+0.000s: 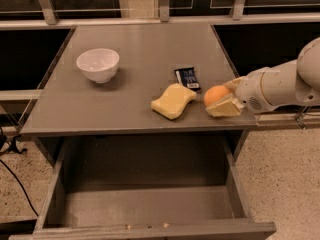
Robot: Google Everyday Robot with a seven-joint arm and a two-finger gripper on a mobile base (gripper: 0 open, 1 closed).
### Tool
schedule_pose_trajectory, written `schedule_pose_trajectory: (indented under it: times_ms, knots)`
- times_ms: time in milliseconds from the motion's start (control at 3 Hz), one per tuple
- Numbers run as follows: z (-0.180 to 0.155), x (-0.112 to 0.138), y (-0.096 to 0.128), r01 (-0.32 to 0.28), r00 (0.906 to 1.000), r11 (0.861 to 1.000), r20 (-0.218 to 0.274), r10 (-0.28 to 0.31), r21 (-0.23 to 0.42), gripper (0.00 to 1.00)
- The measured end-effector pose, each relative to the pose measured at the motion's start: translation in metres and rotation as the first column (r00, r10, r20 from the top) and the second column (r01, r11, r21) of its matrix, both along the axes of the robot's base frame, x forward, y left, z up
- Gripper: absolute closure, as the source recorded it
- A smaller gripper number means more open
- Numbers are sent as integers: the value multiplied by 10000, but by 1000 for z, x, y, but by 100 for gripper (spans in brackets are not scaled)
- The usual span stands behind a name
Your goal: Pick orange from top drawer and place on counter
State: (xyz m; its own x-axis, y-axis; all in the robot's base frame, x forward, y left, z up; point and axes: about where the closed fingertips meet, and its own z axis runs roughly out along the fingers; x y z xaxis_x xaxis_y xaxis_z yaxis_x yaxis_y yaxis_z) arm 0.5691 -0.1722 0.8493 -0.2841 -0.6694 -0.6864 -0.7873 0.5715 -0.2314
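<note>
Just right of the sponge (173, 100), the end effector (222, 98) is open at the orange (214, 93), low over the table (125, 104); the orange lies at its tips, toward the sponge, and whether it touches the table I cannot tell

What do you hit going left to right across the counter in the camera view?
White bowl → sponge → orange, at the gripper's tips, jaws open, at the right edge of the counter.
</note>
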Motion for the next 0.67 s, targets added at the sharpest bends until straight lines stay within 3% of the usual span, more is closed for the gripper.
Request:
schedule_pose_trajectory:
  times_ms: [333,667]
  knots:
    - [0,0,0,-1,10000,10000,0,1,0,0]
    - [0,0,0,-2,10000,10000,1,2,0,0]
